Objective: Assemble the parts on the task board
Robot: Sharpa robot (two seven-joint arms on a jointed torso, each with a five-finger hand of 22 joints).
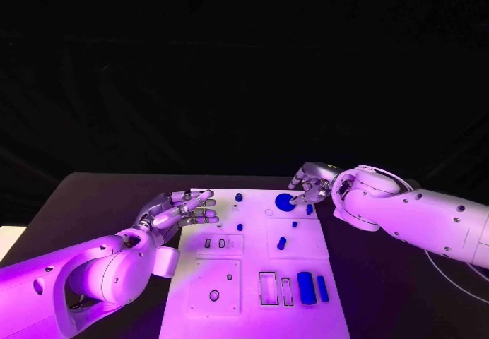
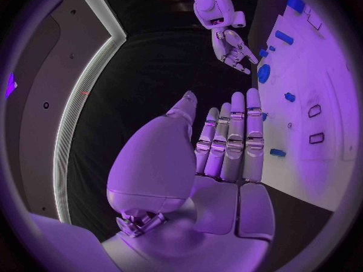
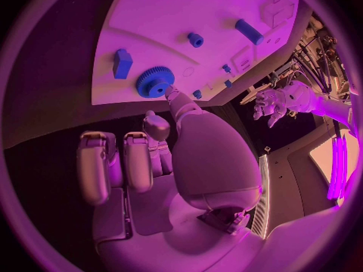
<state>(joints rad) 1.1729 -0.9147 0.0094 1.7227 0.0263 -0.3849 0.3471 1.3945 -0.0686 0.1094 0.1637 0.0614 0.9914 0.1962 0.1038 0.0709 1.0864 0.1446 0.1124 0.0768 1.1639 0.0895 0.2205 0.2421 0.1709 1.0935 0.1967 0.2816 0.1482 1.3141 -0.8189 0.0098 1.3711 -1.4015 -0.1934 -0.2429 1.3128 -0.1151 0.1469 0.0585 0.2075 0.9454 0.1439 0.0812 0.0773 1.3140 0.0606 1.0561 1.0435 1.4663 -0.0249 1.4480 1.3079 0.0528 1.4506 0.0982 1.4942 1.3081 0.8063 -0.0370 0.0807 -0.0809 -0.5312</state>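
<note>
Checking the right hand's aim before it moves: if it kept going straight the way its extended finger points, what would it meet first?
The blue gear on the task board. In the right wrist view the right hand points one finger at the gear's toothed rim, tip right beside it; whether they already touch is unclear.

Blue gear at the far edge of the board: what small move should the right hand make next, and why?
Probably close its fingers round the blue gear. One fingertip of the right hand already touches the gear's rim, the other fingers are off it, and the gear lies flat on the task board. The left hand hovers open at the board's edge.
</note>
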